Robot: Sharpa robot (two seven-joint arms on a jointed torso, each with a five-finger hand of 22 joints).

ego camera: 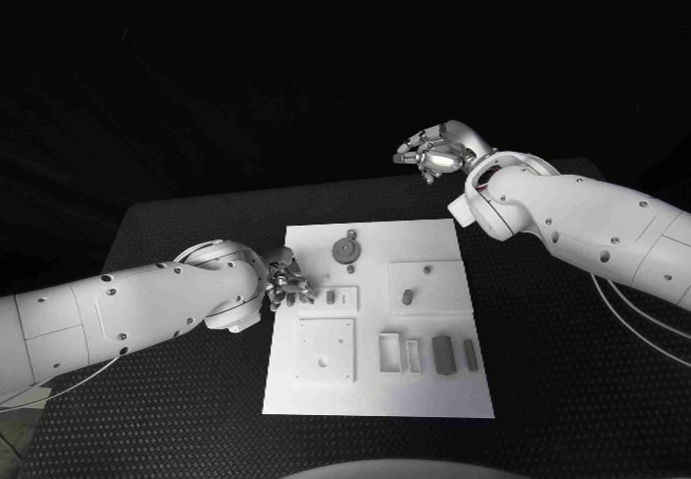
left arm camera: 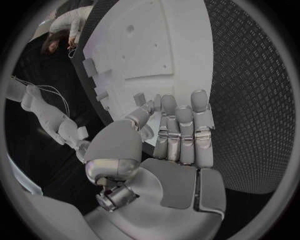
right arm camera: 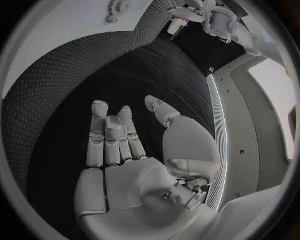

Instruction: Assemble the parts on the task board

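Observation:
The white task board (ego camera: 432,389) lies in the middle of the black table. On it are a round grey gear-like part (ego camera: 345,247), a small oval part (ego camera: 407,295), two tiny parts (ego camera: 332,296) near its left edge, and two dark bars (ego camera: 443,354) beside pale frames (ego camera: 390,352). My left hand (ego camera: 284,282) hovers at the board's left edge; its fingers (left arm camera: 178,135) are stretched out over the board (left arm camera: 169,45) and hold a small part (left arm camera: 139,98) between thumb and index finger. My right hand (ego camera: 432,150) is raised beyond the board's far right corner, its fingers (right arm camera: 115,135) half-curled and empty.
A raised square plate (ego camera: 326,349) with small holes sits on the board's near left. The black textured table (ego camera: 561,399) surrounds the board on all sides. The gear-like part (right arm camera: 117,7) and the board (right arm camera: 62,30) lie a short way from the right hand.

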